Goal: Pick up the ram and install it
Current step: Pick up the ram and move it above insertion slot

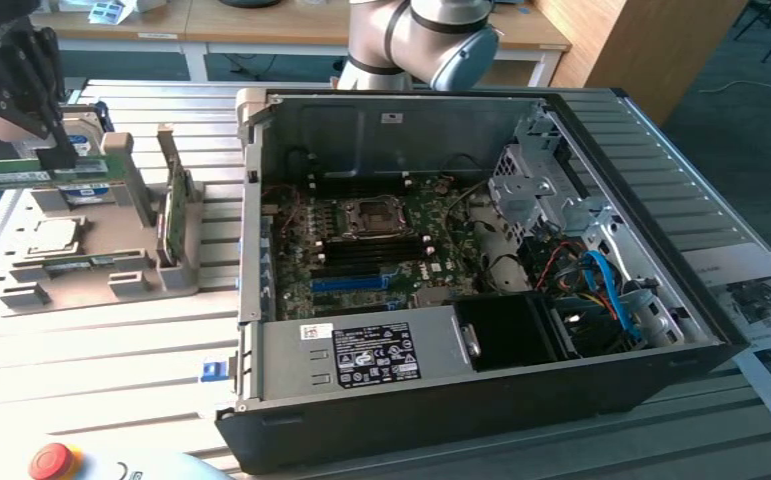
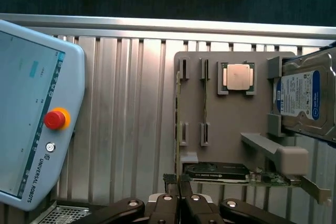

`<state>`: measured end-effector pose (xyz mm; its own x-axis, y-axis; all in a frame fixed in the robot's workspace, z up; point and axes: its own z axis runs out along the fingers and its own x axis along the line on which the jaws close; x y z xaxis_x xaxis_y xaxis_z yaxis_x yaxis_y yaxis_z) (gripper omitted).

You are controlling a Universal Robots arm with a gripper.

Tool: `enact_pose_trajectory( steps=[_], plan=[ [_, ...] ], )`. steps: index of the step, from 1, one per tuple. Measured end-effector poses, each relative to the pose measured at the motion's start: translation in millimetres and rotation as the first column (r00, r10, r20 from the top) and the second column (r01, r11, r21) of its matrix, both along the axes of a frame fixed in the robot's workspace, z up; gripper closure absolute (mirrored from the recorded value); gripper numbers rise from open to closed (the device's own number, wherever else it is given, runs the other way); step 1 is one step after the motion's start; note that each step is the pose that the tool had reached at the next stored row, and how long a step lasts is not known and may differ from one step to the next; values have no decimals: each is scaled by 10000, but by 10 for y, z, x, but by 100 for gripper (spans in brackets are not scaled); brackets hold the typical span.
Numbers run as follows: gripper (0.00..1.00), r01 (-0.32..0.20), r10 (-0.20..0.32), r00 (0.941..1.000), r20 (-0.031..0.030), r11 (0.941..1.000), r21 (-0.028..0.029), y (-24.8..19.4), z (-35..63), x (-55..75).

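Observation:
My black gripper (image 1: 54, 158) hangs at the exterior view's far left, above the grey parts tray (image 1: 92, 285). It is shut on the ram (image 1: 5, 178), a long green stick with a white sticker, held level and clear of the tray. In the wrist view the gripper (image 2: 178, 184) has its fingers pressed together on the ram (image 2: 177, 129), seen edge-on as a thin green line over the tray (image 2: 231, 129). A second green stick (image 2: 205, 103) stands in the neighbouring slots of the tray.
The open computer case (image 1: 705, 330) lies on the slatted table, with its green motherboard (image 1: 358, 250) exposed. The tray also holds a silver processor (image 2: 238, 76), a hard drive (image 2: 304, 98) and a graphics card (image 1: 172, 210). A teach pendant (image 2: 31, 114) lies beside the tray.

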<state>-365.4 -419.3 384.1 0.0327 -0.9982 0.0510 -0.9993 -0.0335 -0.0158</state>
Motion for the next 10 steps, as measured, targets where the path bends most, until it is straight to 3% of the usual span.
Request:
enact_pose_trajectory(
  steps=[10],
  plan=[
    [88, 0, 0, 10000, -95, 10000, 1, -35, 0, 306]
  ],
)
